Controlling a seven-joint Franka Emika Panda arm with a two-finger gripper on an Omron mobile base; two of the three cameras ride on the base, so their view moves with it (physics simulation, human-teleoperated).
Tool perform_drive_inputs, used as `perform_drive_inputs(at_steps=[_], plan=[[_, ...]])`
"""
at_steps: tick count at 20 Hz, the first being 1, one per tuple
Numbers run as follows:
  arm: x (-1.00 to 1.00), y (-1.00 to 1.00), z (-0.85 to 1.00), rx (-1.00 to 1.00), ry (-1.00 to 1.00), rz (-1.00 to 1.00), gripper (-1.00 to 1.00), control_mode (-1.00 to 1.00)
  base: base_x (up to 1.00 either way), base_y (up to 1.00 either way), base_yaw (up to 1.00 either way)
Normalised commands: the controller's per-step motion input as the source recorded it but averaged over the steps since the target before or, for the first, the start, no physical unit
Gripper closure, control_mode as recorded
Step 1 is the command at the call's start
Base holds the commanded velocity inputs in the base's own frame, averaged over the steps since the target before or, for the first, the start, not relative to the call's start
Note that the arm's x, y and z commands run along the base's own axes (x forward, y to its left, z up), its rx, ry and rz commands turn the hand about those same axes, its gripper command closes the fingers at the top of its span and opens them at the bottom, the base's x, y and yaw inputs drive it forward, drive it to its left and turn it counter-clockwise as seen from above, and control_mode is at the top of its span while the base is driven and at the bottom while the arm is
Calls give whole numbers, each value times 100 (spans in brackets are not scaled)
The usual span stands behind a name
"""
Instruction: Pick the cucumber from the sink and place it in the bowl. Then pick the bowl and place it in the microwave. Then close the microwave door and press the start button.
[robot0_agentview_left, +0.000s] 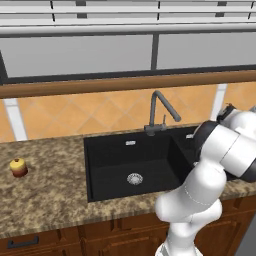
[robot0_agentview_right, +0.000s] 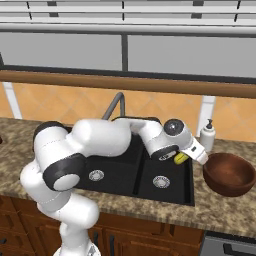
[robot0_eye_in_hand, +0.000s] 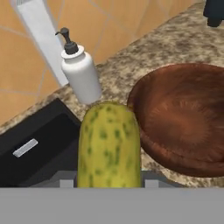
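Pretty clearly a home kitchen, rendered rather than real. You've got a speckled granite countertop with a black double-basin sink dropped into it, silver drains and a grey angular faucet at the back. The wall behind is orange-tan tile with a wooden ledge running above it, and what looks like a wide window over that, though it's hard to be sure since the panes are just flat grey. Brown wooden cabinets with dark handles sit under the counter. A white soap dispenser stands by the sink, next to a wooden bowl.
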Motion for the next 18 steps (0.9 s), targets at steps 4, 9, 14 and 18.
perform_drive_inputs(at_steps=[4,9,14,18], plan=[[-25,-50,19,0,0,-28,100,-100,0,0,0],[-27,-43,2,0,0,-29,100,-100,0,0,0],[-4,-30,-5,1,0,-13,100,-100,0,0,0],[-1,-32,-3,8,0,-1,100,-100,0,0,0]])
